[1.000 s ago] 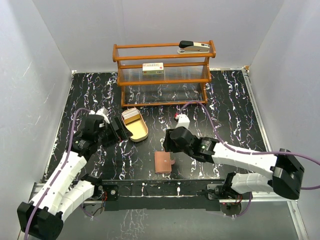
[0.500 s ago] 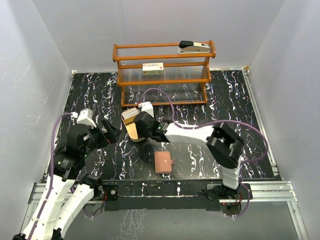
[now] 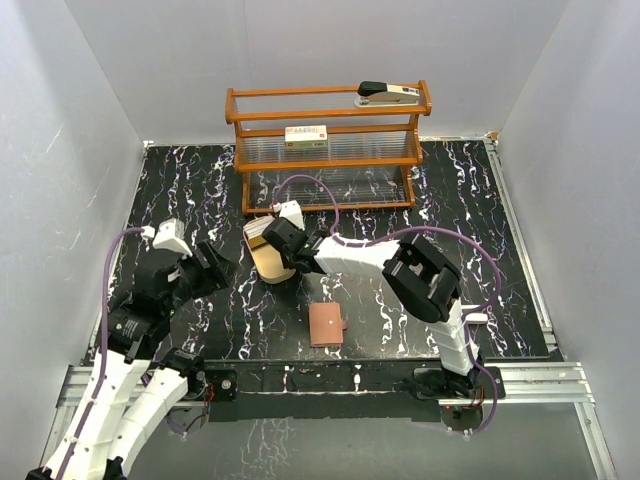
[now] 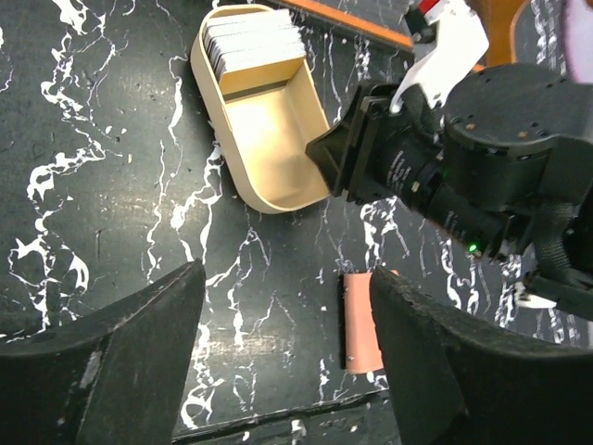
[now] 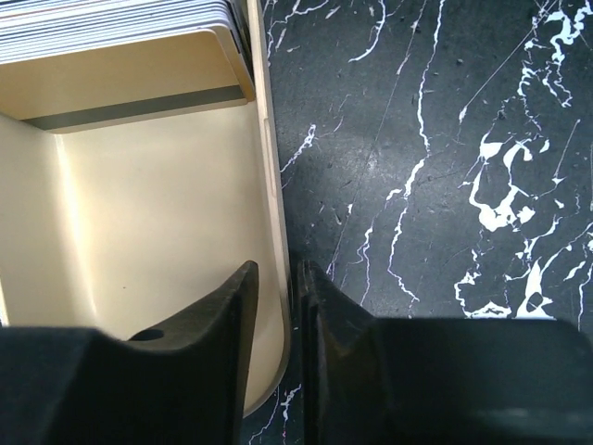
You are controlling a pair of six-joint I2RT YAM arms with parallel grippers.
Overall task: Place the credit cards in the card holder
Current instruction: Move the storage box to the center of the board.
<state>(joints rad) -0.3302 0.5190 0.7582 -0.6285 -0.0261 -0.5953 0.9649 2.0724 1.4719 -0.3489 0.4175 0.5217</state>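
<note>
An oval tray [image 4: 264, 148] sits on the black surface [image 3: 450, 220] with white streaks, a bit left of the middle and just in front of a wooden rack [image 3: 328, 165]. The credit cards [image 4: 252, 42] stand in a tight stack at the far end of the tray. The front card is beige with a dark stripe. The near part of the tray shows only its pale floor.

The right claw [image 5: 278, 287] is at the tray's right edge. One finger is inside and one is outside, and they are closing on the thin wall between them. The left claw [image 4: 283, 306] hangs over the surface left of the tray, its two fingers spread wide with nothing in them.

The card holder [image 3: 326, 324] lies folded flat near the front edge, between the two arm bases and well apart from the tray. Its small tab sticks out to the right.

A small cream and yellow box [image 3: 306, 136] sits on the rack's middle shelf, and a stapler [image 3: 388, 94] lies on top. White walls stand along the left, back and right edges. Bare black surface shows on the right side.
</note>
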